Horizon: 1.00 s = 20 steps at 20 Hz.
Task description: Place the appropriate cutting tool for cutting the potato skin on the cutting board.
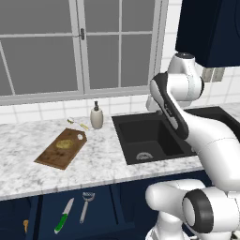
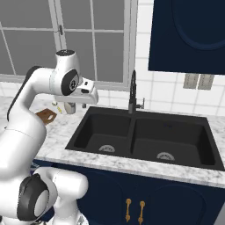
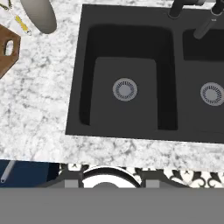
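Still pre-grasp: gripper (image 2: 90, 97) state can't tell, over sink (image 1: 150, 136). Go low-left to peeler (image 1: 86, 205) handle, skip knife (image 1: 63, 216); board (image 1: 61, 149) next.

Board (image 1: 60, 149): brown wood, matt. Peeler (image 1: 86, 205): grey metal. Counter (image 1: 98, 164): speckled marble, smooth. Sink (image 3: 127, 83): black, matt. Faucet (image 2: 133, 93): dark metal.

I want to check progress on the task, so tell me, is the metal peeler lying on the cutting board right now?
No, the peeler lies low in front of the counter beside the green-handled knife, while the cutting board carries just the potato.
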Available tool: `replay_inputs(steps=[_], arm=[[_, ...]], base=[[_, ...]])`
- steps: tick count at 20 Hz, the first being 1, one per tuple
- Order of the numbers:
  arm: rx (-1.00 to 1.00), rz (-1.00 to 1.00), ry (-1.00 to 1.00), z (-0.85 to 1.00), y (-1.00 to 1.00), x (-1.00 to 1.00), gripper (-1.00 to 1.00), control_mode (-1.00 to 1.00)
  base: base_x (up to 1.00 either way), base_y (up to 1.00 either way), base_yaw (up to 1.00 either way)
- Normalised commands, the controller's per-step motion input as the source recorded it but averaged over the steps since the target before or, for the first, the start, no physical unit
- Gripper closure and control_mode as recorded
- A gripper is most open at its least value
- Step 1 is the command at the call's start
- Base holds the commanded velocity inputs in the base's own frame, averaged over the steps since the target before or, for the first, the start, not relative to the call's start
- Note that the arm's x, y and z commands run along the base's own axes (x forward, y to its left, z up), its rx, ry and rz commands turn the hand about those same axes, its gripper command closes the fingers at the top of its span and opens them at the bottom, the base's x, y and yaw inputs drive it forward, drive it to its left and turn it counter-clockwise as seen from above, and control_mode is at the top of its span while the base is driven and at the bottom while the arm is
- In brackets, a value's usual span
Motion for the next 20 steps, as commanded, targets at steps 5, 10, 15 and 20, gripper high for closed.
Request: replay_inputs(steps=[5, 10, 15, 20], arm=[[0.00, 0.00, 0.00, -0.14, 0.00, 0.00, -1.00, -1.00], [0.00, 0.00, 0.03, -0.08, 0.00, -0.02, -1.00, -1.00], [0.03, 0.00, 0.11, -0.35, 0.26, -0.16, -1.00, -1.00], [0.08, 0.00, 0.14, -0.58, 0.52, -0.18, -1.00, -1.00]], base=[[0.00, 0.00, 0.00], [0.00, 0.00, 0.00], [0.00, 0.00, 0.00], [0.00, 0.00, 0.00]])
